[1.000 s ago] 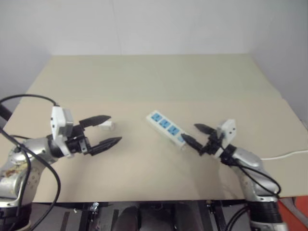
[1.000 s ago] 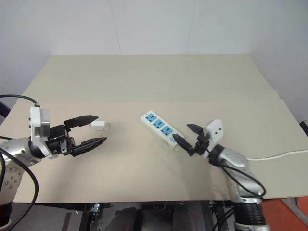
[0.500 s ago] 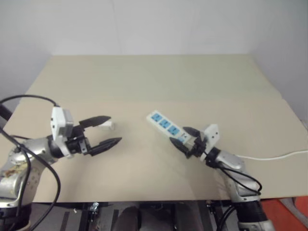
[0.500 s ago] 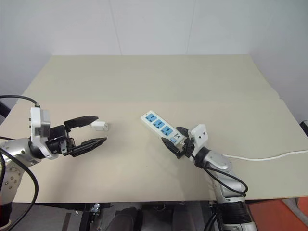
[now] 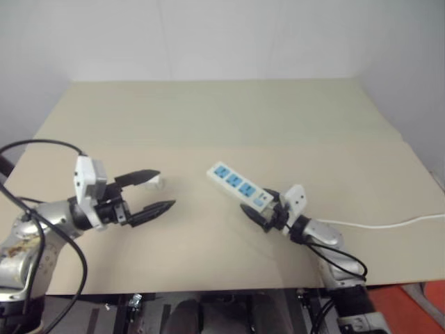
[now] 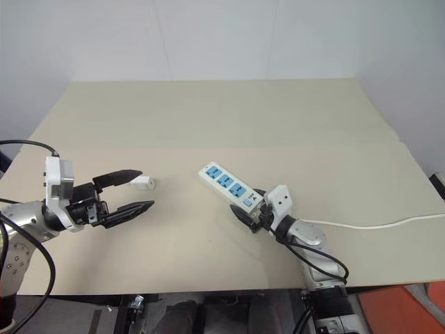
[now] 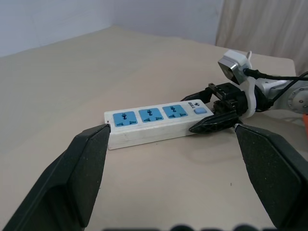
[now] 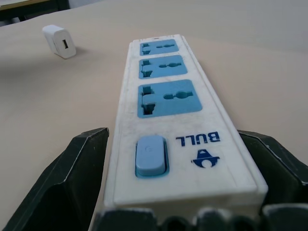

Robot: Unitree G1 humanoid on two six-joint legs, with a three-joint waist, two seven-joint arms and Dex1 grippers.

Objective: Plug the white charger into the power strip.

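Two grippers are working over the tan table (image 6: 208, 111), and the big change is on the right side. A second ago the right gripper (image 6: 248, 212) was hanging beside the switch end of the power strip (image 6: 228, 184), a little apart from it. Now it is sitting low at that end, with one black finger on each side of the strip. Its fingers are spread wide and are not squeezing anything yet; in the right wrist view the strip (image 8: 168, 110) is lying right between them, with the blue switch closest. The strip has also slid and turned a tiny bit on the table since then, so the gripper seems to be nudging it. The thin white cord (image 6: 375, 225) is running off to the right edge. The left gripper (image 6: 128, 191) is staying where it was, wide open and holding nothing. The white charger (image 6: 143, 182) is lying on the table just past its upper fingertip, not picked up yet. This probably means the right gripper is getting ready to hold the strip steady, so the left one can grab the charger next and push it into a blue socket. The plugging part is still all to do.
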